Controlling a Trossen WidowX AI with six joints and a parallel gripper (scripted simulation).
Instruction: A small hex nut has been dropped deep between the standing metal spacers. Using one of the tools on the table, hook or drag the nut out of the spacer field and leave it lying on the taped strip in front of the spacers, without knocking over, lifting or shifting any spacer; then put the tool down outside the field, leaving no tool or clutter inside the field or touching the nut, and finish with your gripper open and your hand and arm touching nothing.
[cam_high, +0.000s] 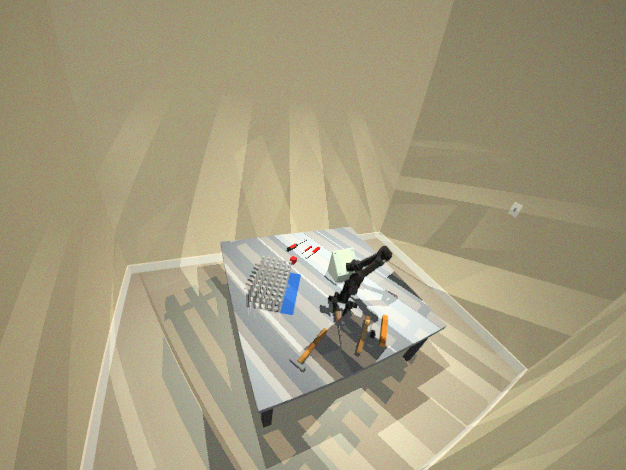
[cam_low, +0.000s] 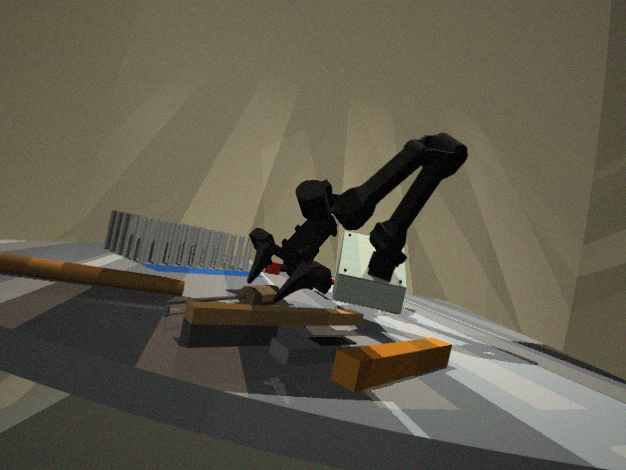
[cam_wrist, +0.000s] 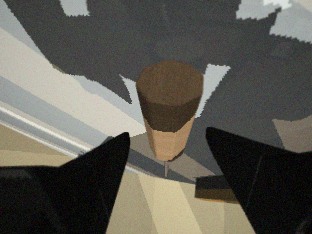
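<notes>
My gripper (cam_high: 341, 309) (cam_low: 262, 292) (cam_wrist: 167, 134) stands open around the wooden-handled tool (cam_high: 337, 316) (cam_low: 257, 294) (cam_wrist: 169, 110), toward the tabletop's (cam_high: 275, 389) (cam_low: 485, 419) near edge; its far tip blurs. Toward the left edge, the spacers (cam_high: 270, 284) (cam_low: 176, 242) hide any nut from me.

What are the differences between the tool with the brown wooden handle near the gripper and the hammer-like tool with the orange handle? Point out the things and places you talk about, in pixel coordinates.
The brown-handled tool (cam_high: 337, 316) (cam_low: 257, 294) (cam_wrist: 170, 100) has a short, stubby handle; the hammer-like tool (cam_high: 312, 345) (cam_low: 91, 273) has a long one. A thin rod extends from the brown handle, while the hammer-like tool ends in a grey crosspiece. The brown handle sits between the open fingers of the gripper (cam_high: 342, 309) (cam_low: 261, 291) (cam_wrist: 168, 131); the hammer-like tool lies away from them.
</notes>
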